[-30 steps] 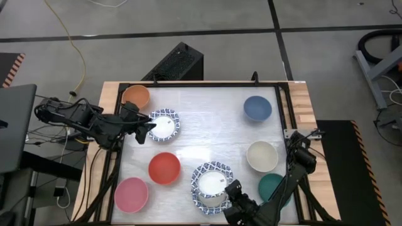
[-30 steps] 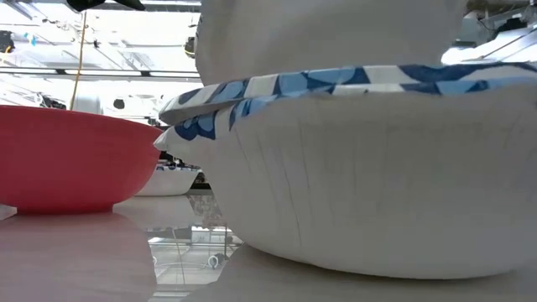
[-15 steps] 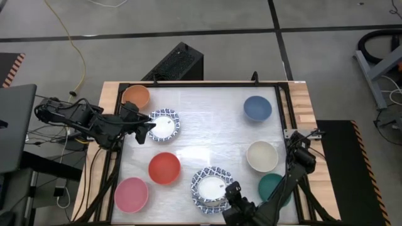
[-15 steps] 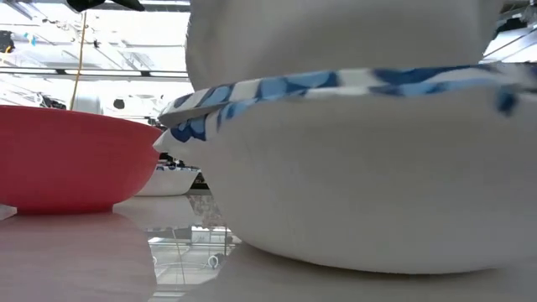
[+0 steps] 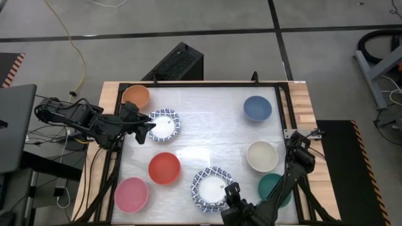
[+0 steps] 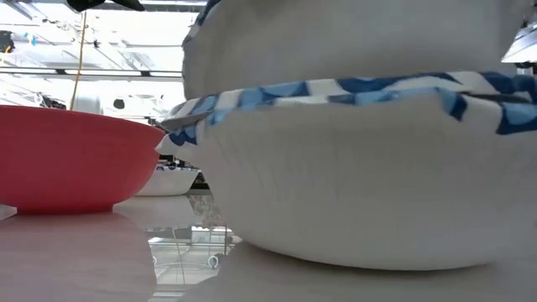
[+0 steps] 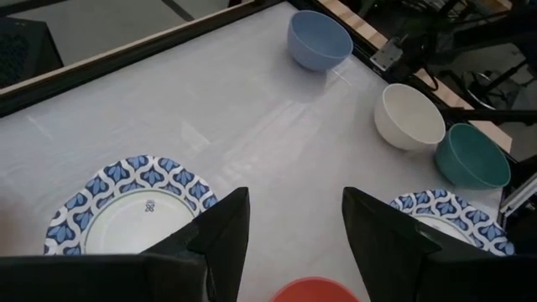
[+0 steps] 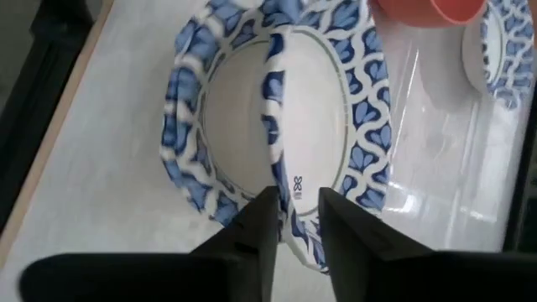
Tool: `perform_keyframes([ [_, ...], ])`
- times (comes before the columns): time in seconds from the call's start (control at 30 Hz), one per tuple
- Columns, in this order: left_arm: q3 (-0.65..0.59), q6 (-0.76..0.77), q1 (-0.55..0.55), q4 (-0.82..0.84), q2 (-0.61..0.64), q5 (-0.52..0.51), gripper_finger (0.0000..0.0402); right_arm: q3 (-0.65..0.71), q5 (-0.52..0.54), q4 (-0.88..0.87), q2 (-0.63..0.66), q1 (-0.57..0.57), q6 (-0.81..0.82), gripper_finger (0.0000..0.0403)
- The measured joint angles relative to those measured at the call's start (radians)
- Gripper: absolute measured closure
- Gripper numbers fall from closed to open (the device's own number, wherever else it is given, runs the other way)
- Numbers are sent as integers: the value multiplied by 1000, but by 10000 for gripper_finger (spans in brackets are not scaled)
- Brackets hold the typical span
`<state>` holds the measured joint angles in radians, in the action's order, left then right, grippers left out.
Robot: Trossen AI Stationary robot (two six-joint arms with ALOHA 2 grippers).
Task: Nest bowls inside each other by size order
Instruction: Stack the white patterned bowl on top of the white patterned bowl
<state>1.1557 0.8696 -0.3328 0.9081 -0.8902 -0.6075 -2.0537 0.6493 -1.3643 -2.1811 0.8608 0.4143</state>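
Straddling the near rim of the patterned stack [image 5: 211,188], the right gripper [image 8: 291,220] has its fingers [image 8: 254,231] parted only narrowly, one on each side of the blue-and-white rim, and the pictures do not settle whether they are pinching it or letting it go. The stack sits at the desk's [image 5: 207,113] near edge, directly ahead of those fingers, and the right wrist view shows at least two patterned bowls seated one in the other there. The right arm is plainly the nearer one to it.

The left gripper [image 7: 289,235] hovers at the far left of the desk with its fingers spread and nothing between them, just beside the lone patterned bowl [image 5: 164,125], which lies directly ahead of it; that bowl looks like the likeliest next pick.

Counted from above: one patterned stack, one single patterned bowl, and one each of orange bowl [image 5: 135,96], red bowl [image 5: 164,167], pink bowl [image 5: 131,194], blue bowl [image 5: 257,108], cream bowl [image 5: 262,156] and teal bowl [image 5: 272,186], all standing apart from one another.
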Motion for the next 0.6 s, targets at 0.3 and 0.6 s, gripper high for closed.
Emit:
perform_keyframes([
  [0.3,0,-12,0,1,0,24,221,0,-124,29,0,-17,35,211],
  [0.6,0,-16,-11,1,0,24,221,0,-43,39,2,-35,271,200],
])
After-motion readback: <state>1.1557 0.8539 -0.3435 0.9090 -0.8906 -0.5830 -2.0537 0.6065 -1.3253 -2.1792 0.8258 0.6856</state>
